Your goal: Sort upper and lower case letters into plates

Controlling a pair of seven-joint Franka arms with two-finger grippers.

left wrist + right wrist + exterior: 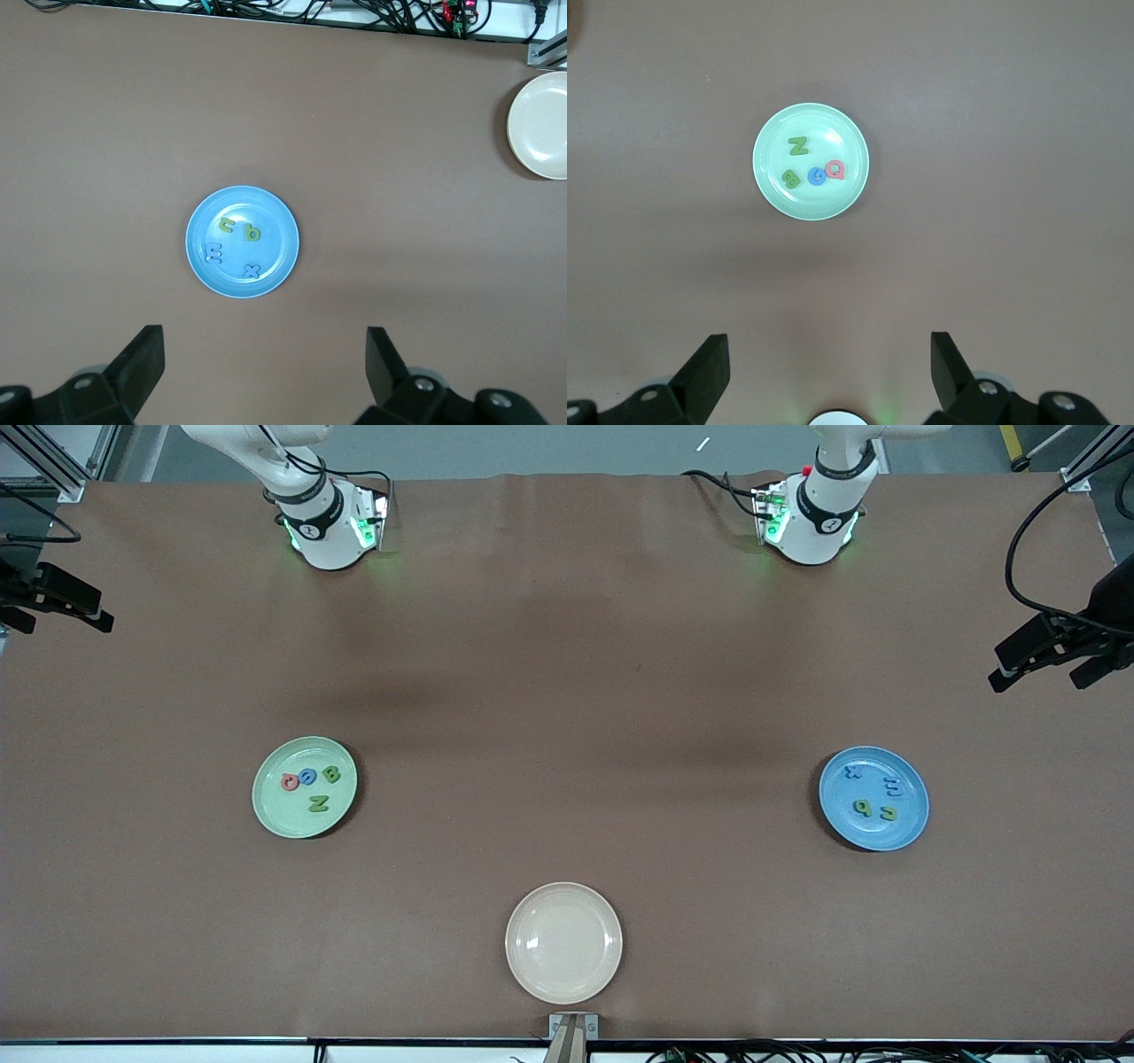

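The pale mint plate (266,808) toward the right arm's end holds a red Q (289,781), blue G (307,778), green B (331,774) and green Z (318,803). The bright blue plate (912,825) toward the left arm's end holds a blue x (852,772), blue m (892,786) and two green lower-case letters (874,810). My left gripper (264,341) hangs open and empty high above bare table, with the blue plate (275,226) in its view. My right gripper (829,341) is likewise open and empty, high up, looking down on the mint plate (833,133).
A cream-beige plate (563,943) with nothing in it sits near the table's front edge, midway between the arms' ends. My black grippers (53,593) (1054,646) reach in at both ends of the table. Both arm bases (328,531) (811,522) stand along the back edge.
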